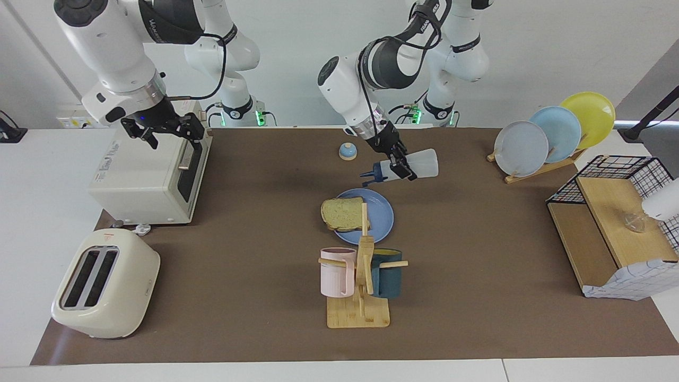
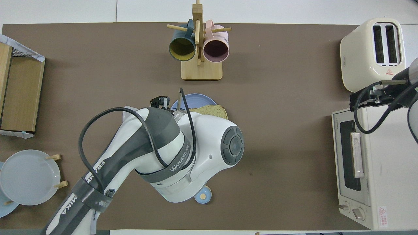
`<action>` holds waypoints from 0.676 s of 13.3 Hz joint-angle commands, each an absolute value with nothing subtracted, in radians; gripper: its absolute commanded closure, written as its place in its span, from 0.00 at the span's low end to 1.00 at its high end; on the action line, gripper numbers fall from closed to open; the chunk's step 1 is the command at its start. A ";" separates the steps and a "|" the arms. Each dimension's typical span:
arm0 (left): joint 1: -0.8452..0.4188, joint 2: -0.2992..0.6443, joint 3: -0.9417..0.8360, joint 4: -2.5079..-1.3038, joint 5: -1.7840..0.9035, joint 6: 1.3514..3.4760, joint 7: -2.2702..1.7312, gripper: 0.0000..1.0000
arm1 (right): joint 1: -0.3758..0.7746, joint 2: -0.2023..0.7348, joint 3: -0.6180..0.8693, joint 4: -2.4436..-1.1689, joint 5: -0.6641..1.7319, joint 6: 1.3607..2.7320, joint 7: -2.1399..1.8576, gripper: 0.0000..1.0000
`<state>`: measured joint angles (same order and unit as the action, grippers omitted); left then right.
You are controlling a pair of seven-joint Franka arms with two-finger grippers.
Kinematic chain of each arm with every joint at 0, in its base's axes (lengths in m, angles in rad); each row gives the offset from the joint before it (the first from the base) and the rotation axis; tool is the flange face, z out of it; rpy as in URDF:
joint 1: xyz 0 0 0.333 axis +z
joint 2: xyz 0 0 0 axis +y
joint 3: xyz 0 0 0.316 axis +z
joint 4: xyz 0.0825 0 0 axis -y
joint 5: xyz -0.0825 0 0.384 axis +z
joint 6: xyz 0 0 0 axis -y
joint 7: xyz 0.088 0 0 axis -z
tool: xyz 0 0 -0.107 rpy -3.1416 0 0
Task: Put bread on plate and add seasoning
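The seasoning (image 1: 408, 165) is a pale translucent bottle with a dark blue cap, clamped in the left end effector (image 1: 401, 168) and held in the air over the desk (image 1: 477, 297). It lies nearly level, with the cap tipped slightly down and pointing toward the right arm's end of the desk. In the facing view it hangs over the brown mat just beside the plate's (image 1: 383, 215) rim on the robots' side. The blue plate sits in the middle of the desk, and the bread (image 1: 343, 214) lies on it, overhanging the rim toward the right arm's end. In the overhead view the left arm covers most of the plate (image 2: 192, 97) and bread (image 2: 211, 111). The right end effector (image 1: 165, 129) waits with its fingers spread, holding nothing, over the toaster oven (image 1: 143, 178).
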<state>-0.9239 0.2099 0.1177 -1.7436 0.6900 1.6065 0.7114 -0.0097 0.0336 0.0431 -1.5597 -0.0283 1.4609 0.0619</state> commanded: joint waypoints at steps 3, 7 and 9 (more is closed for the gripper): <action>-0.985 0.365 0.127 -1.637 0.772 1.493 0.649 1.00 | -0.074 0.034 0.055 -1.557 -0.031 1.468 -0.036 0.00; -1.014 0.405 0.127 -1.635 0.865 1.439 0.647 1.00 | -0.078 0.032 0.055 -1.560 -0.029 1.463 -0.044 0.00; -1.034 0.406 0.127 -1.638 0.916 1.408 0.647 1.00 | -0.075 0.031 0.057 -1.562 -0.029 1.463 -0.046 0.00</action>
<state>-1.0039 0.3944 0.1173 -1.6632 0.8699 1.4627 0.6528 -0.0661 0.0336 0.0461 -1.5597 -0.0281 1.4609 -0.0251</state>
